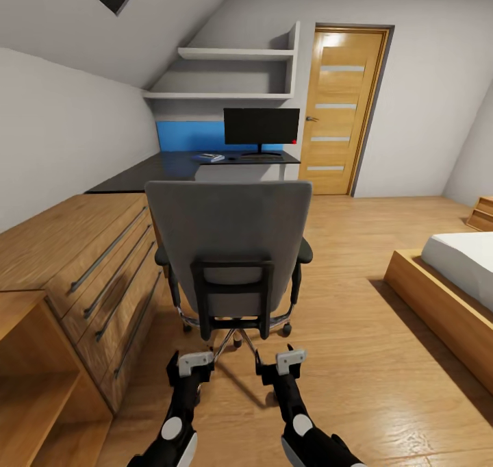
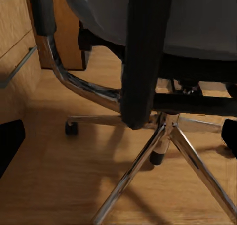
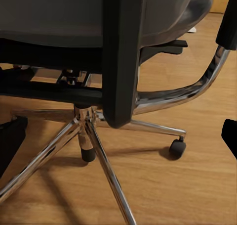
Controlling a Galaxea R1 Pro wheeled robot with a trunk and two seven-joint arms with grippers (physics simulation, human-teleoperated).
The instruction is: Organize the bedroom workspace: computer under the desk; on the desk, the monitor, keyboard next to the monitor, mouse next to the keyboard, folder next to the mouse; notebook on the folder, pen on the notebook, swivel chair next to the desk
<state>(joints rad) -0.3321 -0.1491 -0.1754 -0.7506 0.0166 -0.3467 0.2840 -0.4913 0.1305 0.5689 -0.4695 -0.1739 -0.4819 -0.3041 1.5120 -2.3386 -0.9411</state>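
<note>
The grey swivel chair point(image 1: 229, 241) stands with its back to me, right in front of both grippers. Its backrest hides the seat, but the folder is in sight on the desk. Beyond it, the dark desk point(image 1: 171, 169) carries the black monitor point(image 1: 261, 126), a dark keyboard point(image 1: 261, 157) at the monitor's foot, and the folder in a small pale and blue stack. My left gripper point(image 1: 194, 359) and right gripper point(image 1: 289, 356) hang low behind the chair, both open and empty. The chair's chrome base point(image 2: 163, 136) point(image 3: 84, 121) sits close ahead of the dark fingertips point(image 2: 10, 143) point(image 3: 229, 136).
A wooden chest of drawers point(image 1: 89, 261) and an open shelf unit point(image 1: 34, 385) line the left side. A bed point(image 1: 452, 282) stands at the right, and a wooden door point(image 1: 342, 111) is behind the desk. Wooden floor point(image 1: 356, 330) lies between chair and bed.
</note>
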